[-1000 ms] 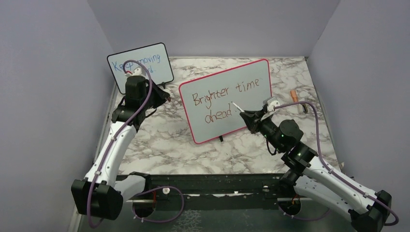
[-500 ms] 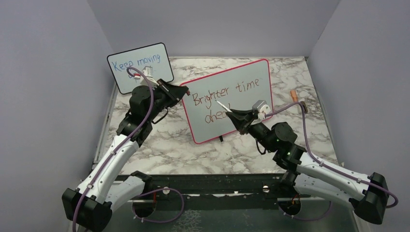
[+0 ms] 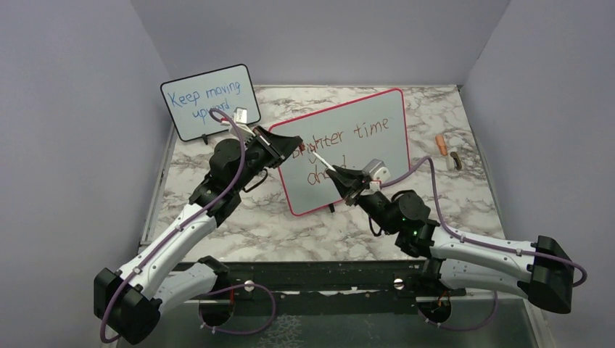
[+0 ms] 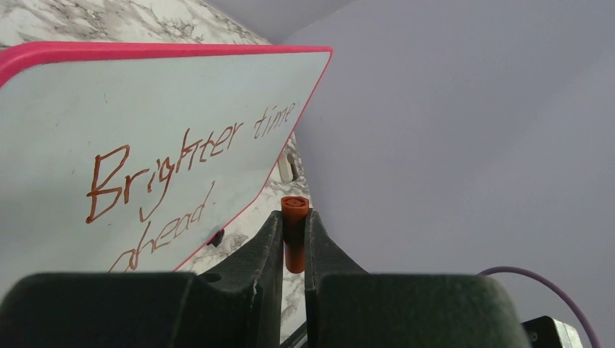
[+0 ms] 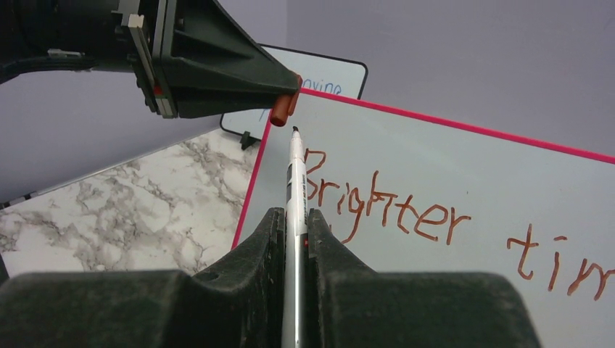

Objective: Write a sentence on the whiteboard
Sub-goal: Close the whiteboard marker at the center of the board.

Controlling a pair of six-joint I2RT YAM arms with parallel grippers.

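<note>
Both arms have converged before the whiteboard [image 3: 381, 148]: left end effector [image 3: 296, 141] pinches a cap [image 4: 294, 235], right end effector [image 3: 336, 172] a marker [image 5: 294, 181].

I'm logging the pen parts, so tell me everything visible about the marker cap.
The marker cap is a short reddish-orange tube, plastic-looking, hollow end showing. The left hand pinches it at its fingertips, near the whiteboard's upper left corner. The marker's dark tip points at it from close by, not inside.

Small black-framed board [image 3: 215, 125] — blue handwriting [image 3: 190, 96], marble table [image 3: 304, 232], small orange piece [image 3: 440, 143] near right edge
</note>
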